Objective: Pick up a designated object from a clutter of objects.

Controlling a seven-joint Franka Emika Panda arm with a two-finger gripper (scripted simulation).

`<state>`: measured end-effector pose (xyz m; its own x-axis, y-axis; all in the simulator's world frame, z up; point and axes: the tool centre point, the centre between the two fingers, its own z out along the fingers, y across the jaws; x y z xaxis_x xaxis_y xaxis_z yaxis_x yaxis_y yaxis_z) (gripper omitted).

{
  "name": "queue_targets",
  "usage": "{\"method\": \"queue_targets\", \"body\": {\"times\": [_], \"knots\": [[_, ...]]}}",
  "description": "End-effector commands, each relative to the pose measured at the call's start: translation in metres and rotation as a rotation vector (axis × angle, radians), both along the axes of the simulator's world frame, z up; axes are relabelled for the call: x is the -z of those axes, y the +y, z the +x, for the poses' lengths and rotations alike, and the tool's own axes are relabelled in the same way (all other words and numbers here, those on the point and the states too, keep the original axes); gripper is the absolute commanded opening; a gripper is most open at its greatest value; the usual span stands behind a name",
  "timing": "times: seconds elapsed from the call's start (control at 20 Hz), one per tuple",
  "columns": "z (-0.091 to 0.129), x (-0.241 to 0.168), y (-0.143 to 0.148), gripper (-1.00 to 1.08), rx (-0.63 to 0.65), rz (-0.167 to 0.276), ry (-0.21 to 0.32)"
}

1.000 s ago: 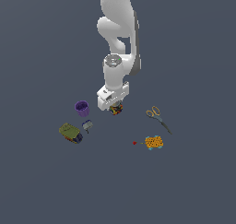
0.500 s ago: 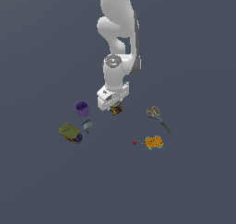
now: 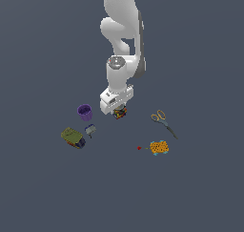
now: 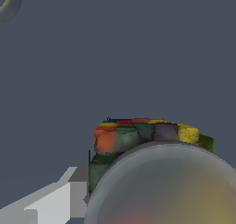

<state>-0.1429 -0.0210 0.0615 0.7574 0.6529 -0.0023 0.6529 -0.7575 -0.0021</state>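
The designated object, a clear jar (image 3: pixel 120 113) of red, yellow, blue and orange pieces, stands in the middle of the clutter of objects. My gripper (image 3: pixel 118 110) is straight down over it, and the white hand hides the jar's top in the exterior view. In the wrist view the jar (image 4: pixel 138 135) and its rounded lid (image 4: pixel 170 191) fill much of the frame's lower half. One grey finger (image 4: pixel 69 193) lies against the jar's side, and the other finger is hidden. The gripper looks shut on the jar, which rests on the floor.
On the exterior view's left are a purple cup (image 3: pixel 85 112), a tiny grey item (image 3: pixel 90 129) and an olive-green box (image 3: pixel 73 137). On its right lie gold-handled scissors (image 3: pixel 163 121), an orange-blue block (image 3: pixel 159 147) and a small red speck (image 3: pixel 139 148).
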Motion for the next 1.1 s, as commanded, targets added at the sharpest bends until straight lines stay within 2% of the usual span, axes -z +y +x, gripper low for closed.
{"method": "queue_targets", "body": {"times": [0.0,0.45,1.05], "knots": [[0.002,-0.006,-0.002,-1.0,0.0,0.0,-0.003],[0.005,-0.047,-0.015,-1.0,0.0,0.0,-0.003],[0.014,-0.139,-0.046,-1.0,0.001,0.0,-0.003]]}}
